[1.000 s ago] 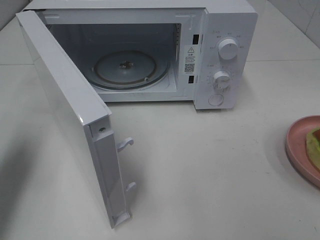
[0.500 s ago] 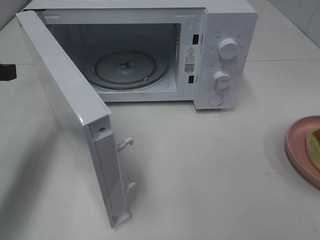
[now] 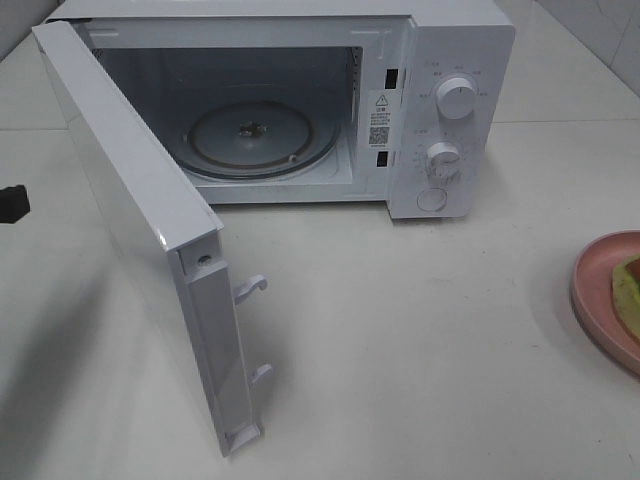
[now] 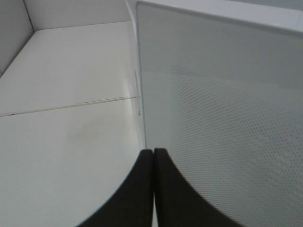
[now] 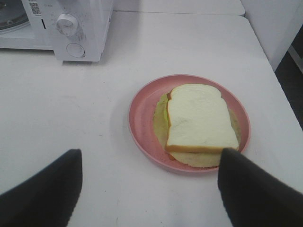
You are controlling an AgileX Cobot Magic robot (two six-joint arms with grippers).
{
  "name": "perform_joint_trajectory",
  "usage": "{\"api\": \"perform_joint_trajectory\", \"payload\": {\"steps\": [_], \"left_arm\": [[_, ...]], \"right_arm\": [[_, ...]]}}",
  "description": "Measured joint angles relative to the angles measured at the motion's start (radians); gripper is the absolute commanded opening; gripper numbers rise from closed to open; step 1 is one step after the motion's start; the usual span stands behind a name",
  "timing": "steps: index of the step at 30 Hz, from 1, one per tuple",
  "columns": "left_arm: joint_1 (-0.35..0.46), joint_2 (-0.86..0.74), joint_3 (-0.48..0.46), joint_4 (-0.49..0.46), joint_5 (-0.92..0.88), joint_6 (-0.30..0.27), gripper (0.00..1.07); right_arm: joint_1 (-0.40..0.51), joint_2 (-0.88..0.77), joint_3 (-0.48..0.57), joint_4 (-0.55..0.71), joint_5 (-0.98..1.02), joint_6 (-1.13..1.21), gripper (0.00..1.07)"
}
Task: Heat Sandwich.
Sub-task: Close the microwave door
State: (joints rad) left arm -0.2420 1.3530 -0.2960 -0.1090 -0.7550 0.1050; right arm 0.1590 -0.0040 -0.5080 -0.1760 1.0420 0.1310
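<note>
A white microwave [image 3: 300,100] sits on a white desk [image 3: 420,330], its door [image 3: 140,230] swung wide open and its glass turntable [image 3: 262,137] bare. Over the last second the left claw [image 3: 14,203] has appeared at the far left edge and dropped slightly lower; its fingers are pressed together, gripping nothing, just beside the door's outer face. This suggests the opening step is finished. The sandwich [image 5: 201,124] lies on a pink plate [image 5: 142,111] on the desk, well apart from the microwave. The right claw [image 5: 149,182] hovers above it, spread wide and empty.
</note>
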Motion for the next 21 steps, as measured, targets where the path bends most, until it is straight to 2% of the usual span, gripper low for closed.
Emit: {"api": "perform_joint_trajectory", "payload": {"steps": [2, 4, 7, 9, 21], "left_arm": [[0.0, 0.018, 0.001, 0.023, -0.016, -0.01, 0.0], [0.0, 0.067, 0.003, 0.1, -0.074, -0.05, 0.0], [0.0, 0.089, 0.002, 0.155, -0.113, -0.079, 0.0], [0.0, 0.113, 0.002, 0.22, -0.151, -0.122, 0.0], [0.0, 0.199, -0.018, 0.345, -0.207, -0.218, 0.0]], "right_arm": [[0.0, 0.0, 0.0, 0.0, 0.0, 0.0, 0.76], [0.0, 0.0, 0.0, 0.0, 0.0, 0.0, 0.76], [0.0, 0.0, 0.0, 0.0, 0.0, 0.0, 0.76], [0.0, 0.0, 0.0, 0.0, 0.0, 0.0, 0.76], [0.0, 0.0, 0.0, 0.0, 0.0, 0.0, 0.76]]}}
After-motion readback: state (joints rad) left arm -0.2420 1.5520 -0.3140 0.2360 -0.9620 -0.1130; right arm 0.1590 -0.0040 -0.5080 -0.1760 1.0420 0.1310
